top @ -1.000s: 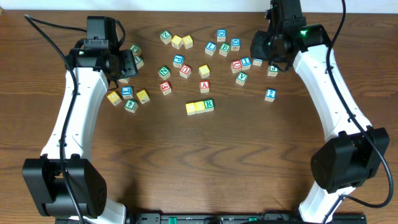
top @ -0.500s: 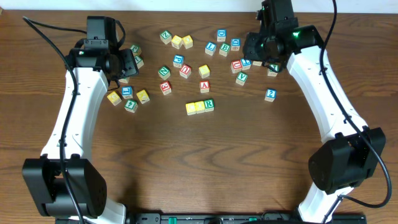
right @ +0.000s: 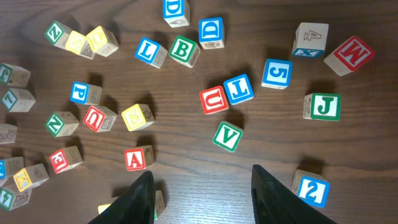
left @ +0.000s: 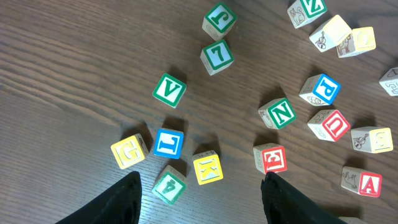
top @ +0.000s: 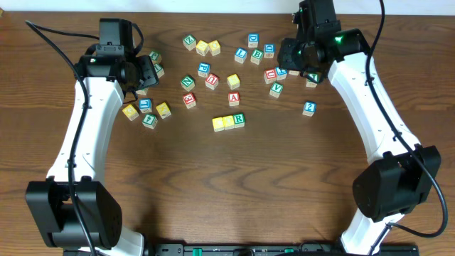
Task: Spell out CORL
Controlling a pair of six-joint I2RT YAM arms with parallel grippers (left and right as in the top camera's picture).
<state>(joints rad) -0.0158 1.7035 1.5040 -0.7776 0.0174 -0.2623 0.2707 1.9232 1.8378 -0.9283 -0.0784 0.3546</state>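
The right fingers (right: 134,202) stand apart and empty above the table (top: 213,185). The blue L cube (right: 147,51) lies well ahead of them, toward the wrist view's left edge, just beside the green B cube (right: 185,51). The left fingers (left: 121,202), also apart and empty, hang farther off, so the right arm looks nearer. The two yellow cubes (top: 223,123) and the green R cube (top: 239,119) sit touching in a row mid-table.
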